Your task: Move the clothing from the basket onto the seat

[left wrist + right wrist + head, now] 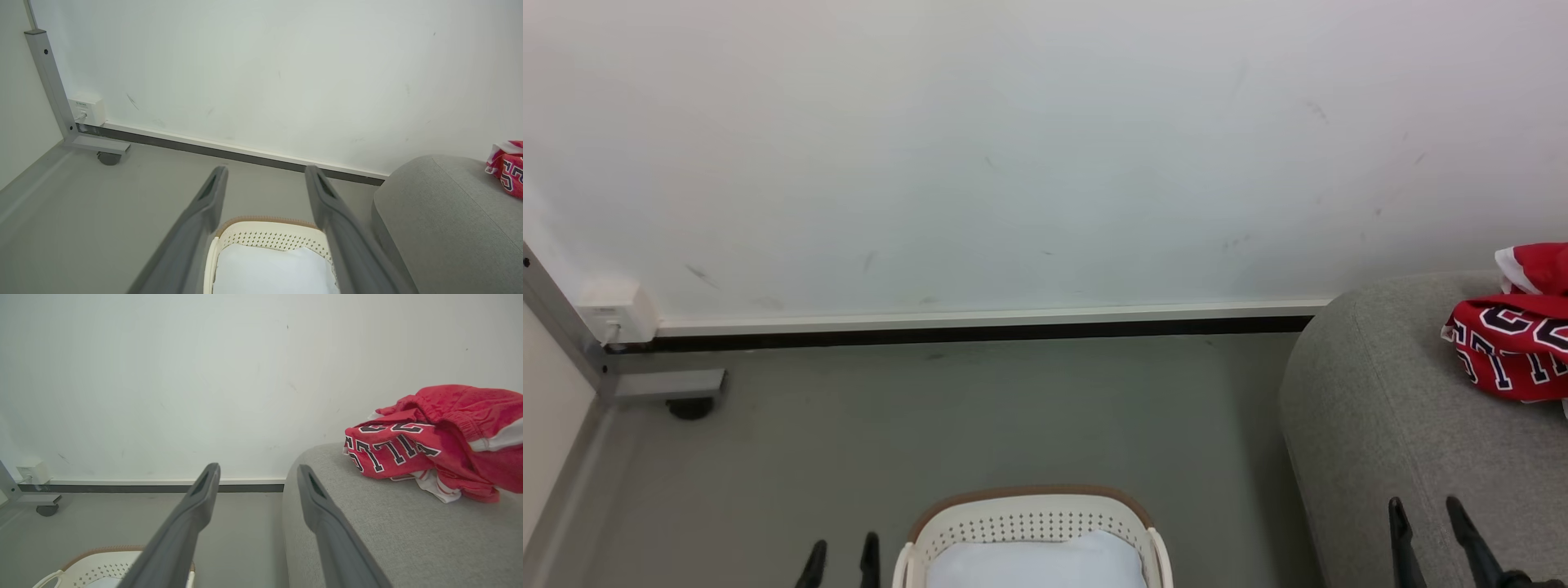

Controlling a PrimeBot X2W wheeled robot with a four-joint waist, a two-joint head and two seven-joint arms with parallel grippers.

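White wall [1013, 147], lightly scuffed, is standing behind everything you are looking at, and it is meeting the grey floor [931, 425] along a pale skirting with a dark strip under it. On your right, the seat [1380, 425] is showing its rounded light grey fabric end, sitting on the floor close to the wall. Between your arms, the basket [1029, 496] is resting on the floor just beside the seat, with its far end showing a brown rim band and perforated cream wall. It is holding a pale white-blue cushion [1037, 563], which is lying across the part of the inside that you can see. The clothing [1515, 343] is lying in a red heap on top of the seat, out of the basket, with the lettered piece in front and a white-banded piece bunched above it. Your right gripper [1423, 500] is hovering over the near part of the seat, well apart from the clothing, its fingers spread and grasping nothing. Your left gripper [844, 541] is hanging over the floor just left of the basket, likewise released and holding nothing. At the far left, a grey metal frame [556, 318] is standing on a dark caster [690, 407], with a small white socket box [617, 314] sitting beside it on the wall.
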